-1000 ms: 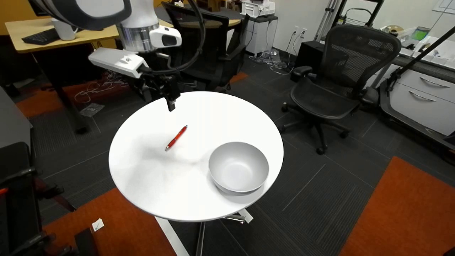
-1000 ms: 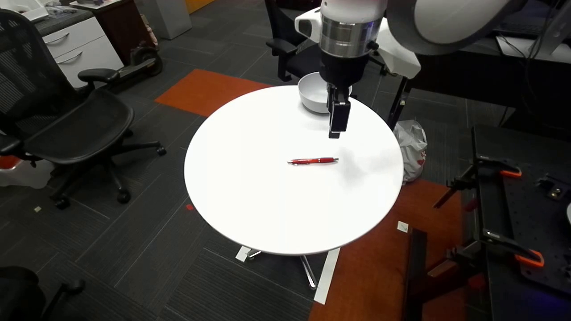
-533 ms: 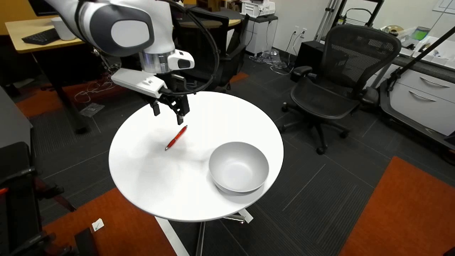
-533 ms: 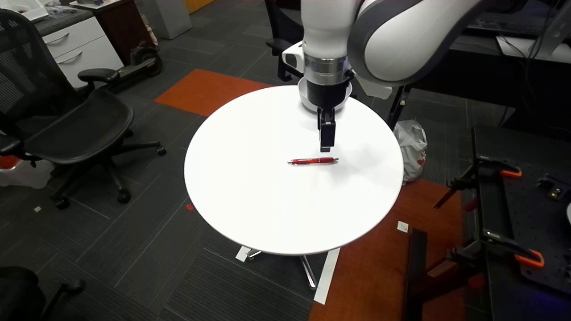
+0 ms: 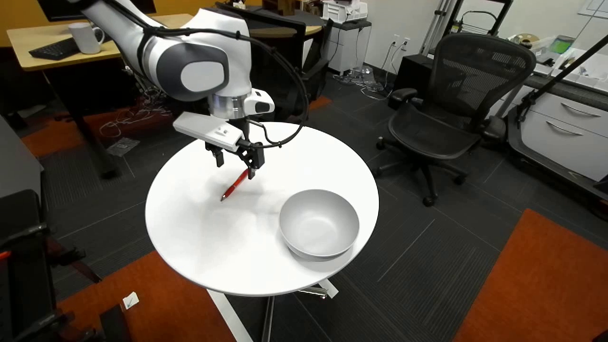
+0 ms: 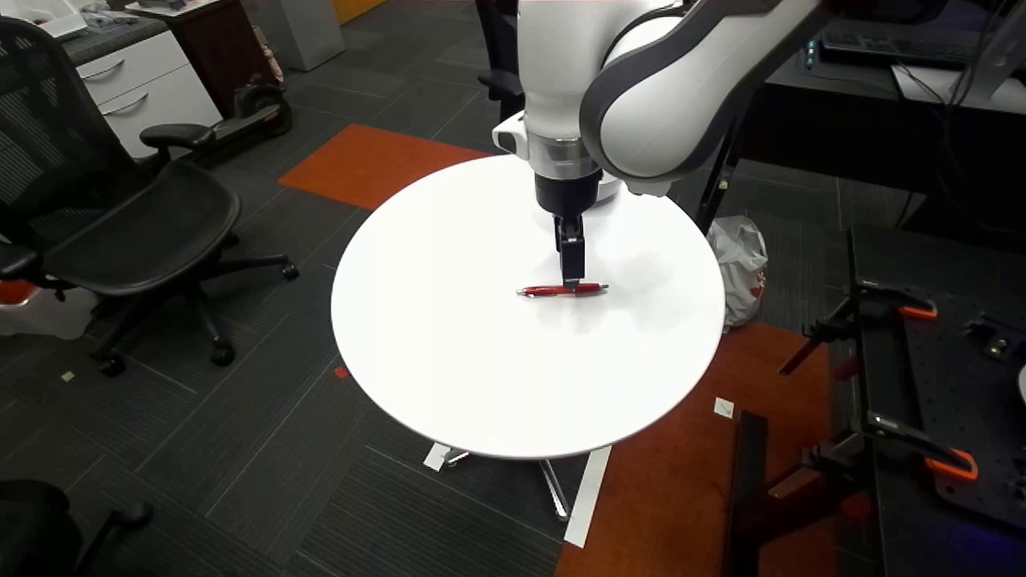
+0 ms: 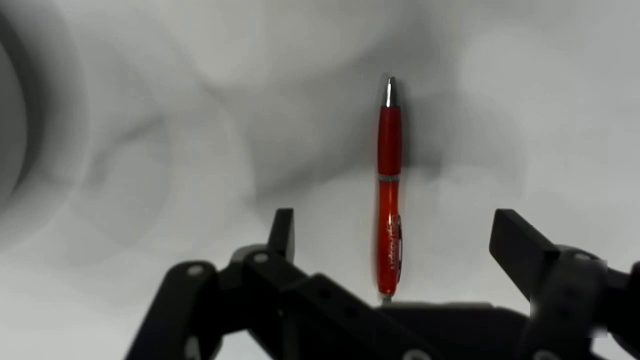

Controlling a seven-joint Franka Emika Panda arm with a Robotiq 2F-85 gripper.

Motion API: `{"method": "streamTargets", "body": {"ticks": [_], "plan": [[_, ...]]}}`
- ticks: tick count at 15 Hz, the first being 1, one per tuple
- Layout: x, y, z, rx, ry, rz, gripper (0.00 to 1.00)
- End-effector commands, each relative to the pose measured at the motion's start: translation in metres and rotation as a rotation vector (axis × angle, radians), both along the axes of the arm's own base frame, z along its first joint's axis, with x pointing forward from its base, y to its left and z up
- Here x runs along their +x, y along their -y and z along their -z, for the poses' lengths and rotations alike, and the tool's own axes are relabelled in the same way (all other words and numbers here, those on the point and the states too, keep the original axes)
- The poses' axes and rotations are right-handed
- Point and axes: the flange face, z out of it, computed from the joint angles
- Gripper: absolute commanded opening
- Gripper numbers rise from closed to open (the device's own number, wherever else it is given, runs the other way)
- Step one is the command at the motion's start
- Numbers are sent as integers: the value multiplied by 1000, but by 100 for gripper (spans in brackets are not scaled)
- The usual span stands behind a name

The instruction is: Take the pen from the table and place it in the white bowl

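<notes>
End effector [image 7: 393,220] stands wide, gripping nothing; red pen [image 7: 389,145] lies below its 2-jaw gap, long axis crossing the closing line.

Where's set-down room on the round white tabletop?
In an exterior view, round white tabletop is bare from slim red pen to left and near edges, and from deep white bowl to far edge. Crowded: the pen, under the open black pincer.
</notes>
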Motion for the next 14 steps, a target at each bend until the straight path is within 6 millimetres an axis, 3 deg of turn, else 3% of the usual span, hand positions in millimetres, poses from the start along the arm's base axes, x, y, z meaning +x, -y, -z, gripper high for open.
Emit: {"method": "streamTargets", "body": {"ticks": [1,8,9,14], "plan": [[10,-8,20,38,-2,-20,100],[12,-12,49,54,-41,-19,100],[13,-10,51,60,-42,-3,80],[21,8,45,69,-36,28,42]]}}
